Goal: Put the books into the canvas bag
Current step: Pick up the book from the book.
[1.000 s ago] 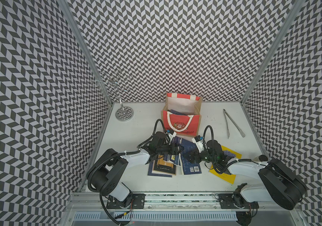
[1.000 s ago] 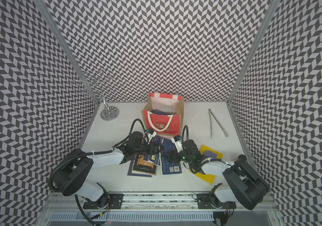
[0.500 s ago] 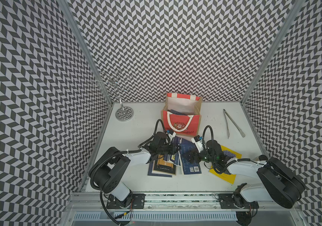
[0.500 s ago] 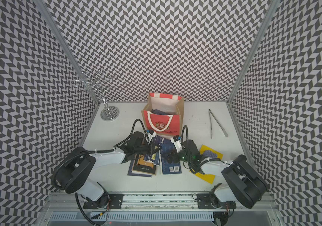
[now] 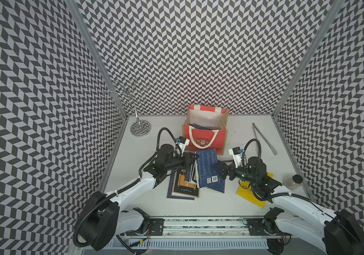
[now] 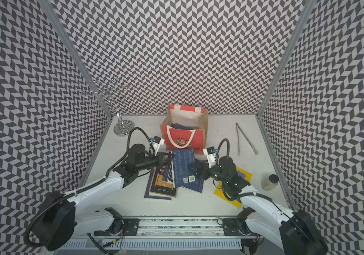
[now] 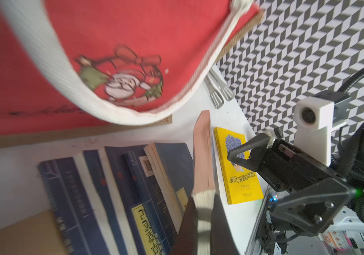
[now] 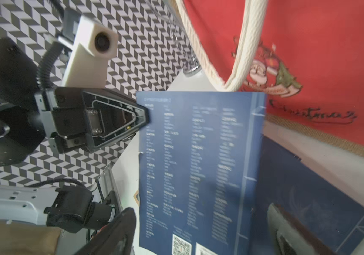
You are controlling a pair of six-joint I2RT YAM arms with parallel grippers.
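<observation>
The canvas bag [image 5: 203,136] [image 6: 183,138] stands at the back centre with navy books [image 5: 198,127] inside. In front of it lies a pile of books, among them a tan-and-black one [image 5: 184,185]. A navy book [image 5: 208,167] [image 8: 198,154] on top is tilted up on edge. My left gripper [image 5: 193,157] [image 7: 203,220] is shut on its page edge [image 7: 202,154]. My right gripper [image 5: 220,171] [image 8: 202,209] is open and faces the book's back cover from the other side. A yellow book [image 5: 251,192] [image 7: 238,172] lies flat under the right arm.
Metal tongs [image 5: 264,138] lie at the back right. A small jar [image 5: 292,181] stands by the right wall. A wire stand [image 5: 140,128] occupies the back left corner. Patterned walls enclose the table on three sides.
My left gripper has closed on the navy book's edge. The right gripper has opened a little wider beside the book.
</observation>
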